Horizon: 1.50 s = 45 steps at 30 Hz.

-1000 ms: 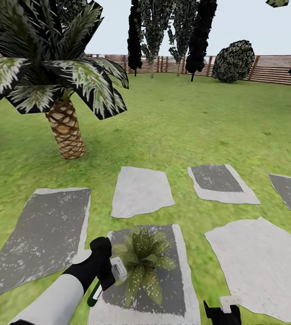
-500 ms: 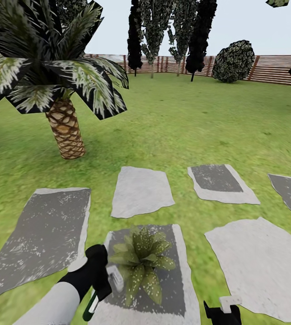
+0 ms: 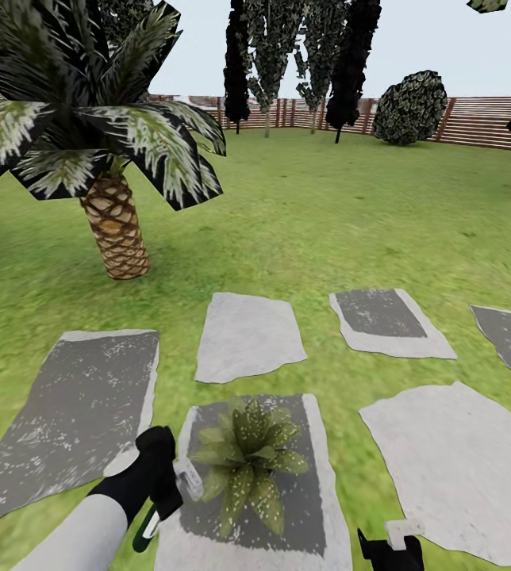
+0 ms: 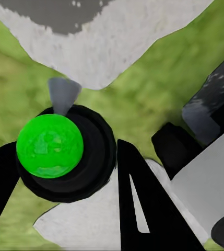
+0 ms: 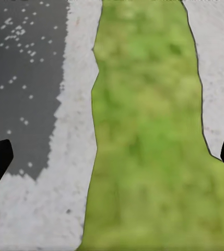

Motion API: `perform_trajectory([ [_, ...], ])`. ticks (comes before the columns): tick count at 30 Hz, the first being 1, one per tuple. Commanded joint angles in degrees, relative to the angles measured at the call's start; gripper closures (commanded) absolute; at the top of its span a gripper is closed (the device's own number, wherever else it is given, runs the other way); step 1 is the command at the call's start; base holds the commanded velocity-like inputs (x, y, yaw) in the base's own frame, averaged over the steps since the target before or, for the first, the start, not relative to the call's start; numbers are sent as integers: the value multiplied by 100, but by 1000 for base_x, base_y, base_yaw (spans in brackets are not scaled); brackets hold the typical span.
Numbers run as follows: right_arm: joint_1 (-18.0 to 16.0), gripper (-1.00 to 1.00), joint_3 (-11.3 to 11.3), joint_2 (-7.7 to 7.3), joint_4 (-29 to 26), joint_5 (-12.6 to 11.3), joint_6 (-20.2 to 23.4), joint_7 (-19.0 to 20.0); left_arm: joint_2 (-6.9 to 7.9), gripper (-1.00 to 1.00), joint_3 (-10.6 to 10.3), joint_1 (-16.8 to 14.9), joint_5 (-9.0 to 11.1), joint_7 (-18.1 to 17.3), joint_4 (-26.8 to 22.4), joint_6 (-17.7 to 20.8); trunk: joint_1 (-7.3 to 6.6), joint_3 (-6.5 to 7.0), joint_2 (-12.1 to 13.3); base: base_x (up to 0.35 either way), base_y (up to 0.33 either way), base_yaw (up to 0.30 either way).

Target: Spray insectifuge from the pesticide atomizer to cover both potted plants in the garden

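One potted plant [image 3: 247, 464], a low rosette of speckled green leaves, sits on a dark grey stepping stone [image 3: 319, 507] close in front of me. Its pot is hidden under the leaves. My left gripper [image 3: 160, 485] is shut on the pesticide atomizer [image 3: 186, 479], just left of the rosette, with the dark green handle [image 3: 145, 530] hanging below. In the left wrist view the atomizer's bright green knob [image 4: 49, 146] sits between the black fingers [image 4: 138, 209]. My right gripper [image 3: 390, 547] stands open at the lower edge, above grass [image 5: 143, 130]. The second potted plant is out of view.
Several grey stepping stones [image 3: 247, 337] lie in the lawn ahead and to both sides. A scaly-trunked palm [image 3: 115, 226] stands at the left. A brown slatted fence [image 3: 486, 119], dark trees and a bush [image 3: 410, 107] close off the far side.
My left arm has drawn the atomizer left and back toward me, a little away from the rosette. The right gripper and the view have not moved.
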Motion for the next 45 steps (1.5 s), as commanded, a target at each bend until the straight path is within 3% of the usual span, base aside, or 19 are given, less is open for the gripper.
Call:
perform_trajectory([
  [1,-3,-100,-49,0,3,14,-19,38,5,100,-6,-1,-34,-31,23,36,-1,-5,-2,0,0,0],
  [17,-3,-100,-49,0,9,9,-15,38,14,100,1,46,-29,-12,66,31,-1,-5,-2,54,134,-116],
  [22,-2,-100,-49,0,11,13,-15,38,76,100,17,256,-23,268,56,18,-1,-5,-2,0,1,-4],
  [27,-2,-100,-49,0,11,14,-15,38,16,100,24,263,-16,308,-2,20,-1,-5,-2,0,0,0],
  [33,-2,-100,-49,1,11,14,-15,38,-23,100,0,214,381,310,-15,26,-1,-5,-2,87,52,0],
  [41,-2,-100,-49,2,11,14,-15,38,48,100,33,250,426,314,34,-35,-1,-5,-2,137,94,0],
  [45,-3,-100,-49,2,11,11,-15,38,57,100,265,274,420,318,82,-424,-1,-5,-2,3,2,0],
])
